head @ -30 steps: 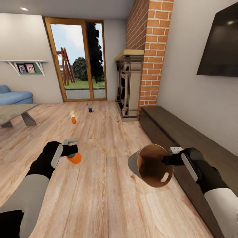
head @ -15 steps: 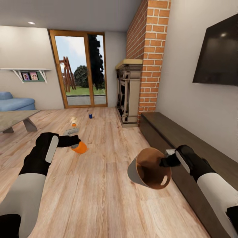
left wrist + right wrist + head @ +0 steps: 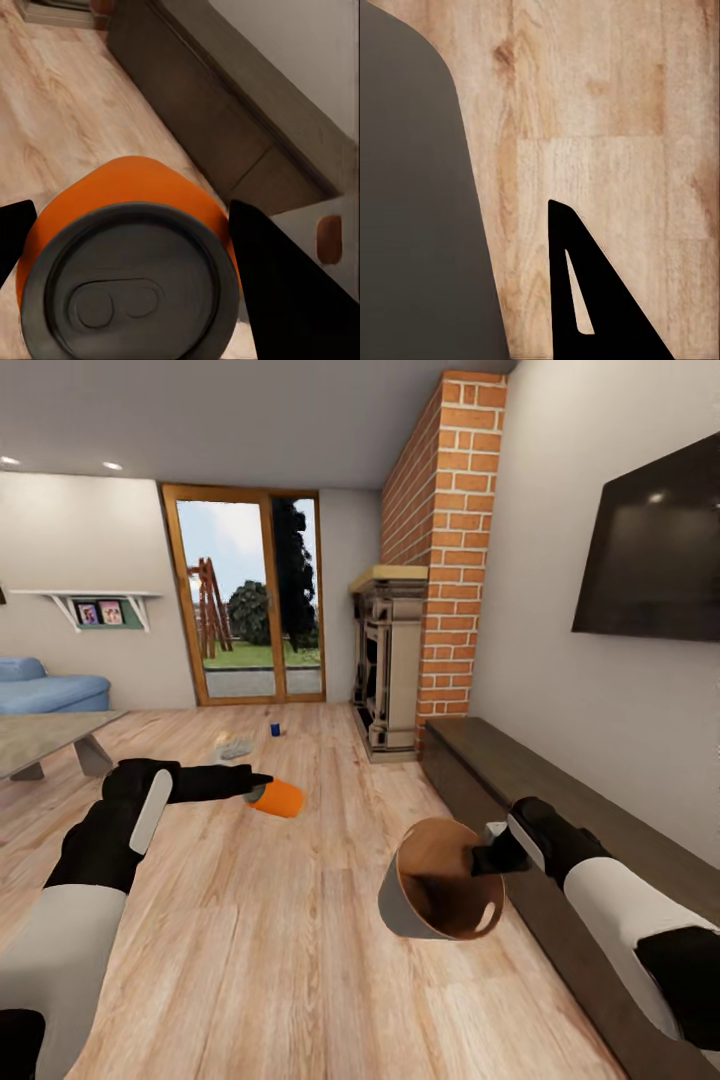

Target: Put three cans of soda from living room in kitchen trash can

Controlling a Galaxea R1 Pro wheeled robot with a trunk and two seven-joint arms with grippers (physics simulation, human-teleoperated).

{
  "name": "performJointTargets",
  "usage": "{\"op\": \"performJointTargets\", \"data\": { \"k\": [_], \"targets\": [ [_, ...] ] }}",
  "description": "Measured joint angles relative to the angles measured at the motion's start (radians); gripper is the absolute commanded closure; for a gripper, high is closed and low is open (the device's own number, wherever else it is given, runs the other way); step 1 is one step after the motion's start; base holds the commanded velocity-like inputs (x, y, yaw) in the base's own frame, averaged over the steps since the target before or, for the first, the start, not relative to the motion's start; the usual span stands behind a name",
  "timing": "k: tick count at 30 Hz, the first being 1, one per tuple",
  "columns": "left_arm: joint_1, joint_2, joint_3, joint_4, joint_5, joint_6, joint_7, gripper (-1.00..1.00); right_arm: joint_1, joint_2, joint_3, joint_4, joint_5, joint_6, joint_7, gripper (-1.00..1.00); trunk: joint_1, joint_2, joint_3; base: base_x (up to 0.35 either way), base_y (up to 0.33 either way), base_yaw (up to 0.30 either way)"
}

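- Left pincer (image 3: pixel 262 793) pinches an orange soda can (image 3: pixel 279 798), lying sideways in the grip, lifted off the wood floor (image 3: pixel 300 960). Left wrist view: can top (image 3: pixel 127 289) faces the cam, a black finger (image 3: pixel 289 289) pressed on each side, so the hold looks firm.
- Right pincer (image 3: pixel 488 856) grips the rim of the trash can (image 3: pixel 440 880), mouth tilted toward the robot & up. Prob. held that way so a can drops straight in w/o a trip to the kitchen first. Fingers look pressed on the rim; right wrist view has the grey bin wall (image 3: pixel 412 210) beside one finger (image 3: pixel 592 292).
- Held can is well apart from the bin, so left arm needs to swing across.
- Blue can (image 3: pixel 275 729) stands on the floor near the glass doors (image 3: pixel 250 600); the pale blurred thing (image 3: pixel 235 745) seen close by is part of the left pincer.
- Third can: can't ID.
- Risk: can rolls off the bin rim if released early.
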Motion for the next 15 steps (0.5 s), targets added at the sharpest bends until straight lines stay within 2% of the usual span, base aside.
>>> {"op": "performJointTargets", "data": {
  "k": [2,4,6,8,10,15],
  "targets": [
    [0.0,0.004,-0.012,0.0,0.0,0.0,-0.023,1.0,-0.002,0.016,0.021,0.02,0.003,0.0,-0.008,1.0,-0.001,0.0,0.008,0.0,0.0,0.0],
    [0.0,0.008,-0.029,0.0,-0.001,0.0,-0.042,1.0,-0.004,0.046,0.054,0.065,0.011,-0.001,-0.022,1.0,-0.002,0.001,0.015,0.0,0.0,0.0],
    [0.0,0.008,-0.04,0.0,0.0,0.0,-0.05,1.0,-0.005,0.063,0.065,0.083,0.009,-0.001,-0.029,1.0,-0.009,0.015,0.022,0.0,0.0,0.0],
    [0.0,0.006,-0.079,0.0,0.004,0.0,-0.059,1.0,-0.005,0.091,0.087,0.126,0.001,0.0,-0.038,1.0,-0.017,0.029,0.028,0.0,0.0,0.0],
    [0.0,0.006,-0.11,0.0,0.001,0.0,-0.061,1.0,-0.007,0.099,0.091,0.14,0.003,0.0,-0.04,1.0,-0.025,0.043,0.034,0.0,0.0,0.0],
    [0.0,0.004,-0.155,0.0,-0.001,0.0,-0.063,1.0,-0.006,0.106,0.132,0.159,0.013,-0.001,-0.041,1.0,-0.044,0.078,0.05,0.0,0.0,0.0]
  ]
}}
